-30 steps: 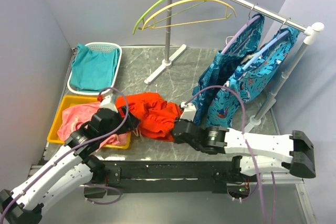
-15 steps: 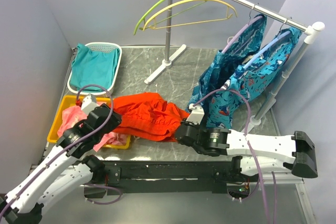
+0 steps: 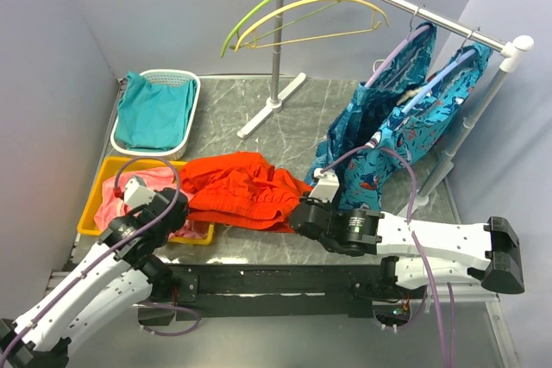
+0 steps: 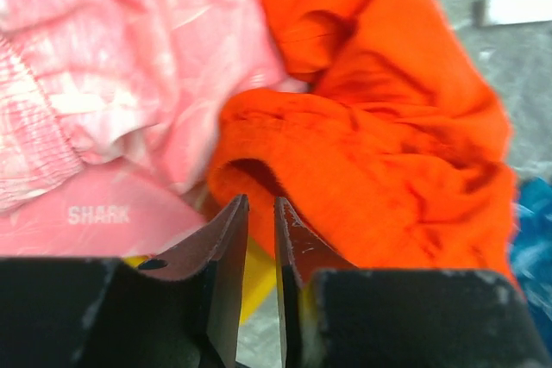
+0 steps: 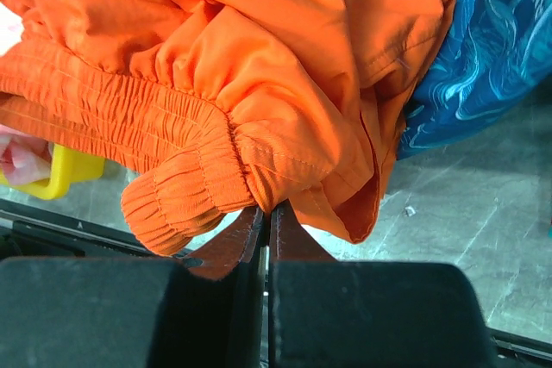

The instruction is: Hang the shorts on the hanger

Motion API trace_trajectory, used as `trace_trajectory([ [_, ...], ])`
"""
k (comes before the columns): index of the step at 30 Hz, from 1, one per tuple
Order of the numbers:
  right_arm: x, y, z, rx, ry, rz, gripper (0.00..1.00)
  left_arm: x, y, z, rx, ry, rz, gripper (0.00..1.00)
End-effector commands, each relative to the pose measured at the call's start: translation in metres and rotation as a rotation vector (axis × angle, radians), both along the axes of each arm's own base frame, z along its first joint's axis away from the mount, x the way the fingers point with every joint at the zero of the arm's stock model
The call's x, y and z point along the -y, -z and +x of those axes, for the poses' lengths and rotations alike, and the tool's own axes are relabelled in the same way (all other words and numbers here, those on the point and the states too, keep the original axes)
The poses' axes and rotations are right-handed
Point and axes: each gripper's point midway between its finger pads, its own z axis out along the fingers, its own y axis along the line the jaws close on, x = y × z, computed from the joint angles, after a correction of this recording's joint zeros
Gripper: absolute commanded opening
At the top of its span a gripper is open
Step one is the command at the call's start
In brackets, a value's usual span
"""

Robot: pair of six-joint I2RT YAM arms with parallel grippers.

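Top external view: the left arm comes up from the near-left corner with its wrist over the yellow tray [image 3: 84,221]. The right arm lies low along the near edge of the table [image 3: 285,127], forearm pointing left, with its tip at the right end of the shorts [image 3: 237,191].

The shorts are spread flat-ish on the table between the two arms, left end over the tray rim, right end next to the teal patterned garments [image 3: 388,127] hanging off the rail [image 3: 405,8]. The hanger [image 3: 366,9] is up on that same rail, well apart from the shorts.

Left wrist cam: the left gripper [image 4: 260,200] has just a thin slit between its fingers and nothing in it, and a folded edge of the shorts sits right past the tips. The pink cloth [image 4: 129,58] is off to the left, and the only readable text is "SHARK" [image 4: 98,214] in white on a pink surface.

Right wrist cam: the right gripper [image 5: 266,206] is pinched tight on the shorts, right by the bunched elastic edge.
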Motion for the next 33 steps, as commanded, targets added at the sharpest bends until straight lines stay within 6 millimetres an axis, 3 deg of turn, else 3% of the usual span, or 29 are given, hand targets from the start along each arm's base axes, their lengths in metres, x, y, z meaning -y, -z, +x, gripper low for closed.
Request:
trace_trajectory([
  [1,0.0,-0.036,0.015,0.076,0.042,0.057,0.03,-0.001,0.017,0.004,-0.016,-0.07,-0.022,0.24],
  [10,0.009,-0.051,0.019,0.101,0.058,0.071,0.03,-0.011,0.038,0.014,-0.031,-0.115,0.073,0.37],
  [12,0.011,-0.054,0.02,0.105,0.063,0.077,0.03,-0.013,0.042,0.014,-0.036,-0.117,0.086,0.44],
  [20,0.009,-0.057,0.019,0.102,0.043,0.088,0.03,0.0,0.041,0.04,0.059,-0.048,0.071,0.46],
  [22,0.005,-0.056,0.018,0.097,0.031,0.096,0.03,0.002,0.029,0.048,0.118,-0.013,0.089,0.42],
  [23,0.004,-0.051,0.017,0.09,0.025,0.091,0.03,0.003,0.018,0.052,0.148,-0.012,0.087,0.25],
  [25,-0.001,-0.047,0.013,0.073,0.006,0.109,0.07,0.002,-0.002,0.058,0.191,0.018,0.122,0.07],
  [26,-0.002,-0.041,0.012,0.064,-0.002,0.105,0.1,0.003,-0.023,0.063,0.227,0.022,0.13,0.01],
  [27,-0.004,-0.037,0.009,0.049,-0.017,0.108,0.14,0.002,-0.032,0.063,0.231,0.035,0.15,0.01],
  [28,-0.008,-0.035,0.008,0.044,-0.028,0.119,0.26,0.002,-0.039,0.064,0.225,0.077,0.204,0.01],
  [29,-0.008,-0.029,0.006,0.036,-0.044,0.108,0.33,0.008,-0.06,0.068,0.252,0.118,0.203,0.01],
  [31,-0.015,-0.025,0.0,0.021,-0.084,0.117,0.49,0.015,-0.069,0.068,0.227,0.229,0.276,0.01],
  [32,-0.015,-0.023,-0.003,0.018,-0.092,0.113,0.53,0.019,-0.087,0.07,0.246,0.251,0.277,0.01],
  [33,-0.017,-0.022,-0.005,0.017,-0.097,0.102,0.56,0.025,-0.09,0.069,0.238,0.3,0.275,0.01],
])
